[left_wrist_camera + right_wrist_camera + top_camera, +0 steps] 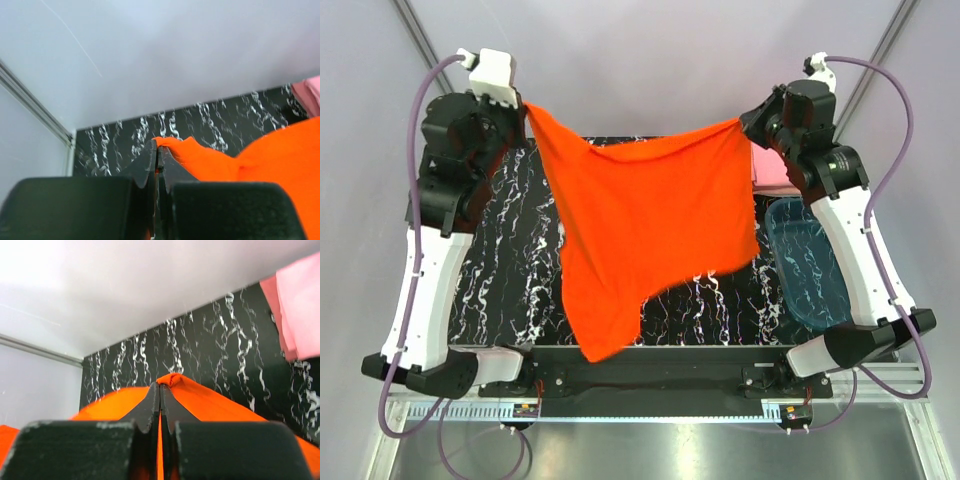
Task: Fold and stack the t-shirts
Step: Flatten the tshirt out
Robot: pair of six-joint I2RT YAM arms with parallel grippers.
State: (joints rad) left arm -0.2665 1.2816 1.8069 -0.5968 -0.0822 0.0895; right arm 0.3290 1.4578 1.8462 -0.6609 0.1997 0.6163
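The bright orange-red t-shirt [645, 230] hangs stretched in the air between both grippers, above the black marble table [510, 270]. My left gripper [525, 108] is shut on its upper left corner; in the left wrist view the cloth [210, 162] bunches out of the shut gripper [158, 150]. My right gripper [745, 122] is shut on the upper right corner; the right wrist view shows the cloth [210, 400] pinched in the gripper [160, 390]. Folded light pink t-shirts [770, 170] lie at the table's far right, partly hidden behind the right arm; they also show in the right wrist view [297, 305].
A translucent teal plastic tub [808, 262] stands at the right edge of the table under the right arm. A pale wall with metal frame posts closes the back. The shirt's lower hem hangs down to near the front edge.
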